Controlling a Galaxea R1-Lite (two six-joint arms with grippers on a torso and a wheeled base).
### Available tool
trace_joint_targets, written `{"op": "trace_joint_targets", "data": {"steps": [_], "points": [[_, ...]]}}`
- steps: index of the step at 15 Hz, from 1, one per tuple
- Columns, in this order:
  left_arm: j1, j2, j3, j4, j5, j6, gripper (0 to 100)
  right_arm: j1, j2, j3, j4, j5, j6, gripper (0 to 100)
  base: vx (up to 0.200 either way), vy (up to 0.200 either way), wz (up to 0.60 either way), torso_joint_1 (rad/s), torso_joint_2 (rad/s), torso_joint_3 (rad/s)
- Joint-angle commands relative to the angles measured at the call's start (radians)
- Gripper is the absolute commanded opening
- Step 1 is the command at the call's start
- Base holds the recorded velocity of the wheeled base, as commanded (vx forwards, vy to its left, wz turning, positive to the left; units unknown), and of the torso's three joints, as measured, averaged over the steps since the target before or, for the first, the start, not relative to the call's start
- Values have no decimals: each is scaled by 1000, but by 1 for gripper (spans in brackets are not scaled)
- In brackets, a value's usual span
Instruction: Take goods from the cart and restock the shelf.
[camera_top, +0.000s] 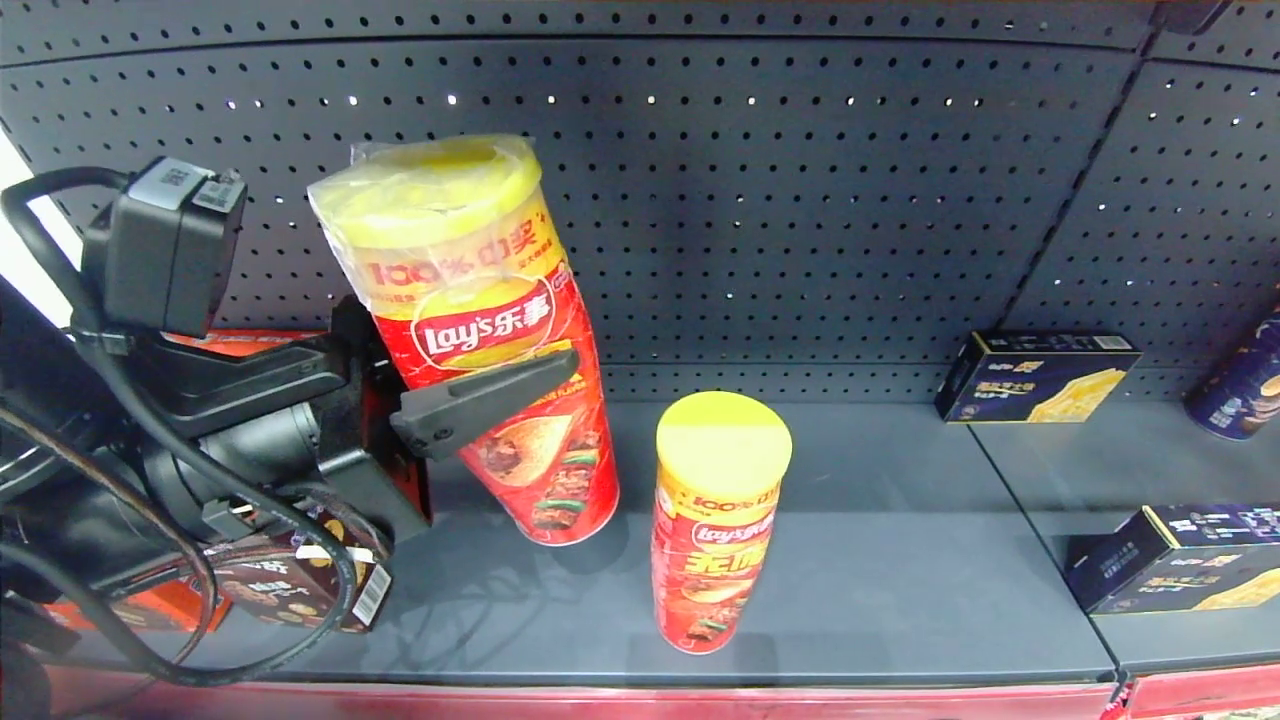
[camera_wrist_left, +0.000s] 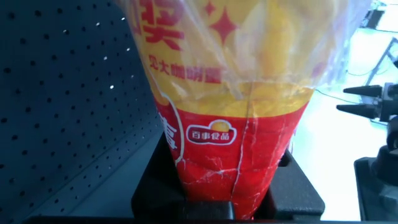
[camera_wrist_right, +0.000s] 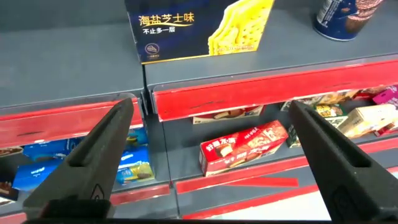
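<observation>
- Left gripper (camera_top: 500, 395) is clamped on the chip can (camera_top: 455, 300), tilted over the shelf (camera_top: 900, 580), near a standing can (camera_top: 715, 520).
- Right gripper (camera_wrist_right: 211, 155) hangs spread, holding nothing.
- I judge placing is underway; next I must stand it upright, lower it and let go.

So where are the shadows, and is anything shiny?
Head view: the standing can and the held can throw soft shadows on the grey shelf, and light dots shine through the pegboard holes. Left wrist view: the held can's plastic wrap glints.
</observation>
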Motion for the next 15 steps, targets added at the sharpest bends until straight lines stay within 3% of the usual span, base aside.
{"op": "trace_joint_targets", "data": {"steps": [1,2,4,6,7,8,12,14,15], "points": [[-32,9,-4,43,-2,-1,0,0,7,0,-1,-1,0,100,0,0,0,0,0,0],[-44,10,-6,65,-4,2,0,0,7,0,-1,-1,0,100,0,0,0,0,0,0],[5,47,-29,86,-12,6,0,0,7,0,-1,-1,0,100,0,0,0,0,0,0],[14,92,-106,89,-65,4,0,0,7,0,-1,-1,0,100,0,0,0,0,0,0],[14,112,-129,84,-68,6,0,0,7,0,-1,-1,0,100,0,0,0,0,0,0],[18,167,-161,80,-67,36,0,0,7,0,-1,0,0,100,0,0,0,0,0,0],[11,220,-207,100,-58,41,0,0,7,0,-1,-1,0,100,0,0,0,0,0,0],[17,231,-297,272,-55,59,0,0,7,0,-1,-1,0,100,0,0,0,0,0,0],[18,233,-325,316,-55,91,0,0,7,0,-1,-1,0,100,0,0,0,0,0,0]]}}
